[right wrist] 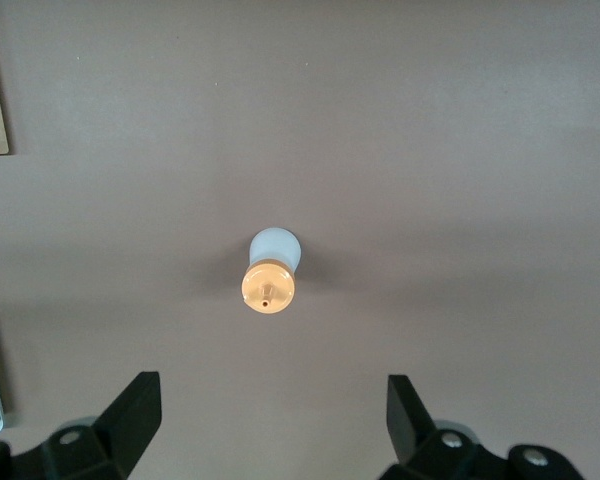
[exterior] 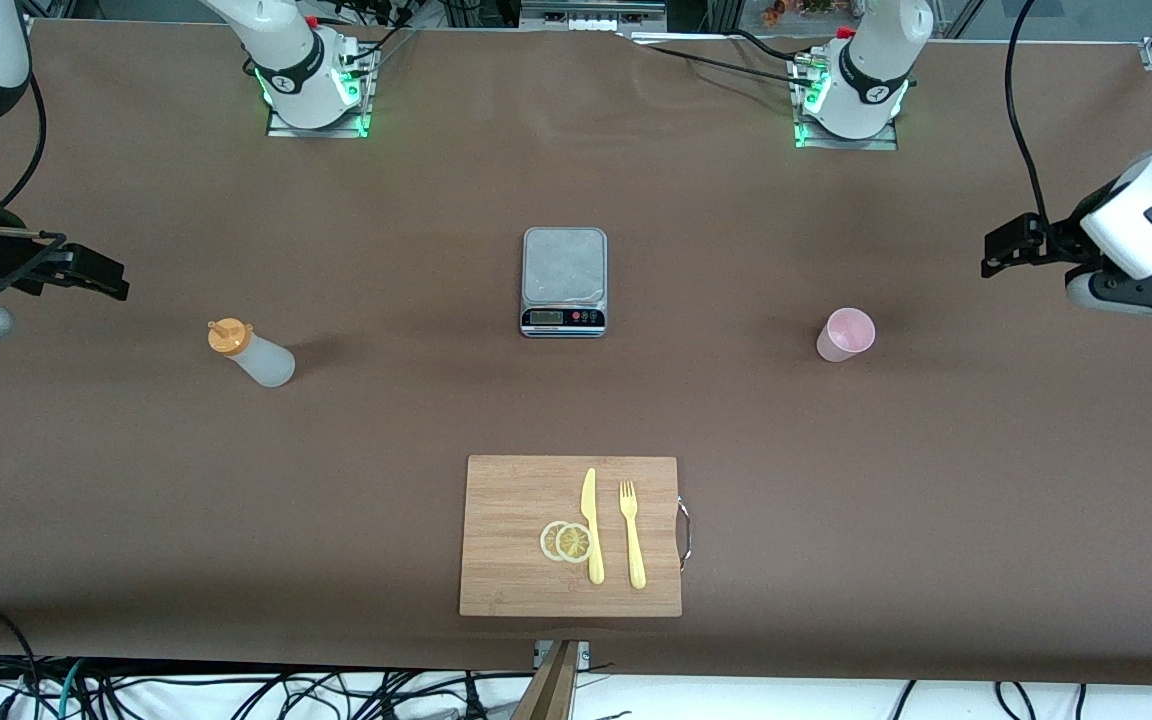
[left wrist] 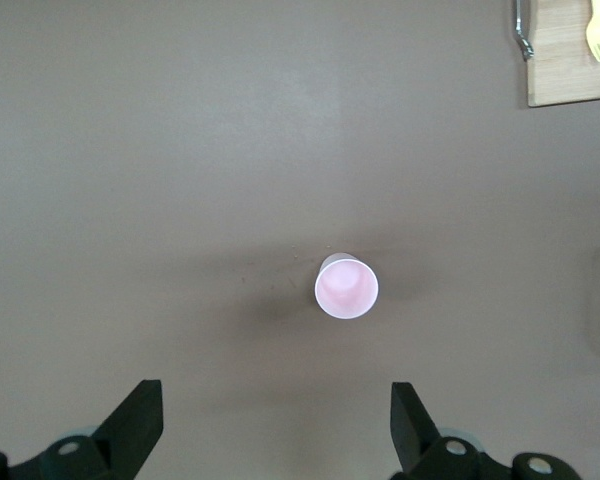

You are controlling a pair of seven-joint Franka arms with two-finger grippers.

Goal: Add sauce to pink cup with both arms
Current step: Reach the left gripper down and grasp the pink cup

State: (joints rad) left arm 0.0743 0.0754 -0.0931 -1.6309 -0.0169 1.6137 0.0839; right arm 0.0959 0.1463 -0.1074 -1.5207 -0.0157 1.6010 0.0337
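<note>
The sauce bottle (exterior: 252,354) stands upright on the brown table (exterior: 416,250) toward the right arm's end, its orange cap (right wrist: 268,287) on top. The pink cup (exterior: 845,335) stands upright with its mouth up toward the left arm's end, well apart from the bottle. Between them sits a digital kitchen scale (exterior: 563,281), and nearer the front camera lies a wooden cutting board (exterior: 516,500) carrying two lemon slices (exterior: 566,541), a yellow plastic knife (exterior: 592,525) and a yellow plastic fork (exterior: 631,533). The right gripper (right wrist: 270,425) hovers over the table beside the bottle, jaws spread wide and empty. The left gripper (left wrist: 276,425) hovers beside the cup, jaws likewise wide apart, holding nothing.
</note>
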